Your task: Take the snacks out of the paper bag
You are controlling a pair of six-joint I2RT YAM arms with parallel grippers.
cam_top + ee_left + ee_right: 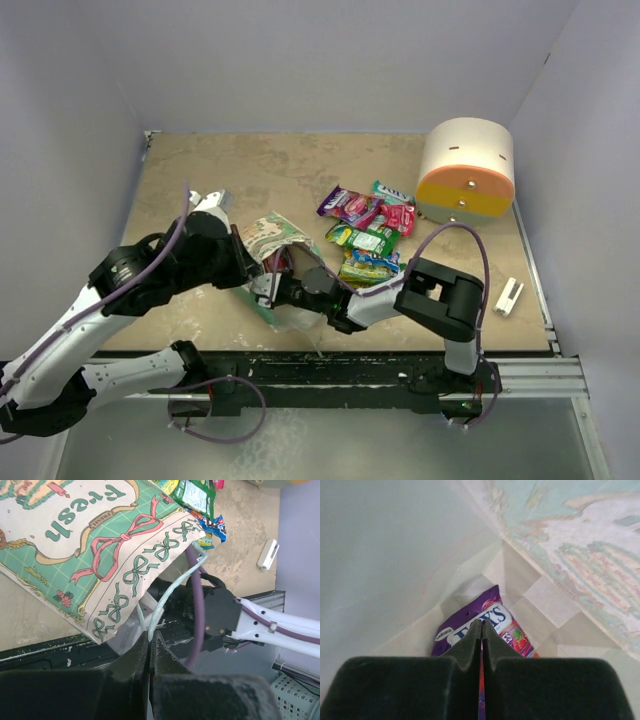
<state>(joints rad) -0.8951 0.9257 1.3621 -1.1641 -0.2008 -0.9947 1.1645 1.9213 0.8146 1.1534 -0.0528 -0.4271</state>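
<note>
Left hand (150, 639): fingers pressed together, clamped on the thin string handle (172, 592) of the paper bag (268, 235). The cord runs from the bag's mouth down into my pads.

Paper bag: it lies tipped on its side on the surface (260, 170), near the front edge and between my two arms. The patterned side faces up, and the mouth is turned toward my right arm.

Right hand (481, 630): it is inside the bag, with white paper walls all round it. The fingers are closed in front of a purple packet (492, 617) that lies at the bag's bottom, and nothing is between the pads.

Snacks outside the bag (368, 228): a loose heap on the surface just right of the bag, in purple, teal, pink-red and yellow-green, the packets touching or overlapping.

Other items: a cream, orange and yellow cylinder (465, 170) stands at the far right, just beyond the heap. A small white block (509, 296) lies near the right edge, well apart from the bag.
</note>
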